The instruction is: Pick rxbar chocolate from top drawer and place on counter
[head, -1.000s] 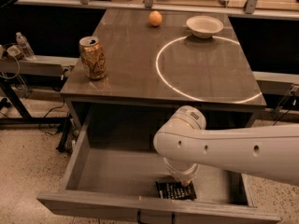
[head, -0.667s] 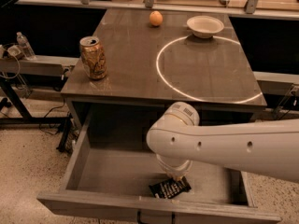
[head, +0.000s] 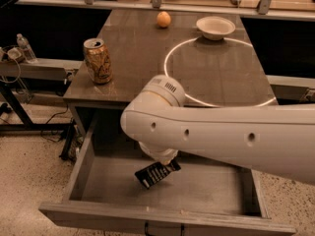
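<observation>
The rxbar chocolate (head: 151,175), a small black wrapper with white lettering, hangs tilted above the floor of the open top drawer (head: 123,216). My gripper (head: 170,167) reaches down into the drawer under the white arm and is shut on the bar's right end. The arm's wrist hides most of the fingers. The counter (head: 142,48) lies right behind the drawer, with a white circle (head: 166,65) marked on its right half.
A gold soda can (head: 98,60) stands at the counter's front left. An orange (head: 164,19) and a white bowl (head: 215,27) sit at the back. The drawer's side walls flank the arm. A water bottle (head: 24,48) stands on a ledge at left.
The arm has moved left and up inside the drawer. The rxbar has gone from lying flat on the drawer floor to hanging tilted in the gripper, further left.
</observation>
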Robot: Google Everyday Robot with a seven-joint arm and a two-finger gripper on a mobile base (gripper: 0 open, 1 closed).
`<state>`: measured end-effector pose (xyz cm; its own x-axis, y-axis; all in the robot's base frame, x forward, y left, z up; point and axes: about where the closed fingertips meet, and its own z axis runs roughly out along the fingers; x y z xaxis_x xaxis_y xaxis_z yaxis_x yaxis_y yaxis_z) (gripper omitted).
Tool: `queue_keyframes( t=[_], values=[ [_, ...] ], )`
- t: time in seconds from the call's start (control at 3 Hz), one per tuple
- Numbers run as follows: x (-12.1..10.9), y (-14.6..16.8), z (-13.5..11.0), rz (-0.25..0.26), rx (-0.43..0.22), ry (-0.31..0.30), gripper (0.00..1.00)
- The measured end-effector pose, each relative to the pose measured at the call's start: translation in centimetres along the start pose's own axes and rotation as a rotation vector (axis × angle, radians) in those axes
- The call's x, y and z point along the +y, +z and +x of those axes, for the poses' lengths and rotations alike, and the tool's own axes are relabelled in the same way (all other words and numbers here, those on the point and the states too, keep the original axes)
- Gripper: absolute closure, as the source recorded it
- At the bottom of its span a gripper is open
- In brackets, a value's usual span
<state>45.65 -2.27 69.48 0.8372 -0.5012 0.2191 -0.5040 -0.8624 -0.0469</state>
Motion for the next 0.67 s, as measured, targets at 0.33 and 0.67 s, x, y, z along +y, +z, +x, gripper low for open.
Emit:
queue_keyframes(
  t=[0.33, 0.67],
  values=[
    [0.9, -5.1, 2.6, -0.016, 0.100, 0.069, 1.00],
    [3.2, -9.9, 5.7, -0.028, 0.210, 0.156, 1.00]
  ],
)
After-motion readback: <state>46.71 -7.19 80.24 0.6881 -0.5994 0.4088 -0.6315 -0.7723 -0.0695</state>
